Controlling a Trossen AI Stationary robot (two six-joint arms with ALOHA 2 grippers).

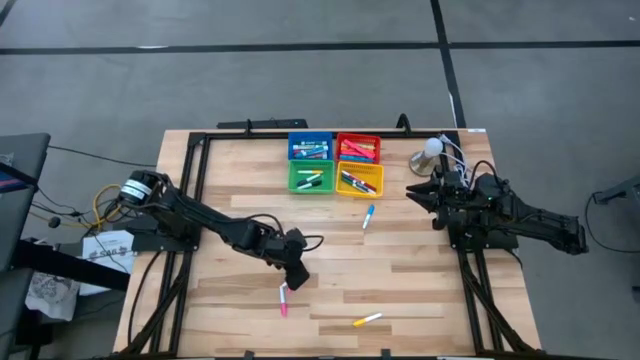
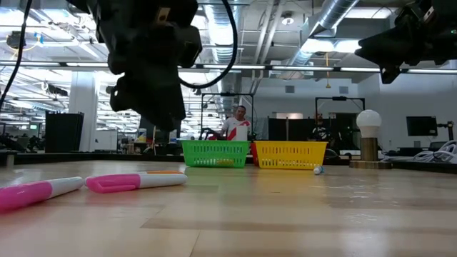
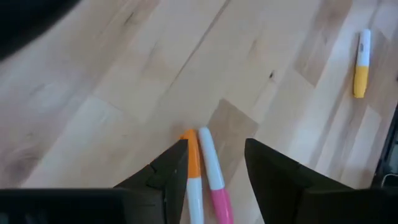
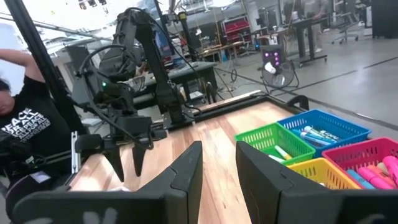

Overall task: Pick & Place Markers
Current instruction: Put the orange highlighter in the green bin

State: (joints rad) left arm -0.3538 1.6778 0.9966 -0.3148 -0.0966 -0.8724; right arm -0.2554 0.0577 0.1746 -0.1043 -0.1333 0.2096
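Pale wooden planks make up the table (image 1: 400,290), which stands on a grey floor. From above, four small trays sit in a square near its far edge: blue (image 1: 310,147), red (image 1: 358,148), green (image 1: 311,178) and yellow (image 1: 360,180), each with markers inside. The left gripper (image 1: 296,274) hangs over the middle of the table, and a pink marker (image 1: 283,300) lies just past its fingertips. A blue-capped marker (image 1: 368,216) lies alone near the trays, and a yellow marker (image 1: 367,320) lies off to one side of the left gripper's jaws. The right gripper (image 1: 420,193) waits at the table's right side, beside a lamp with a white globe (image 1: 431,150).

At table height, the left gripper (image 2: 161,114) hovers above the wood, clear of the pink marker (image 2: 136,181) lying below it; a second pink pen (image 2: 39,193) lies close by. Behind the green tray (image 2: 215,153) and yellow tray (image 2: 289,154), a person (image 2: 235,126) stands in the room.

Through the left wrist camera, the jaws stand open, with an orange marker (image 3: 193,168) and the pink marker (image 3: 212,177) side by side, touching, in the gap between them, nothing gripped.

Through the right wrist camera, that arm's fingers (image 4: 186,168) stand slightly apart with apparently nothing between them, and their tips are in sight.
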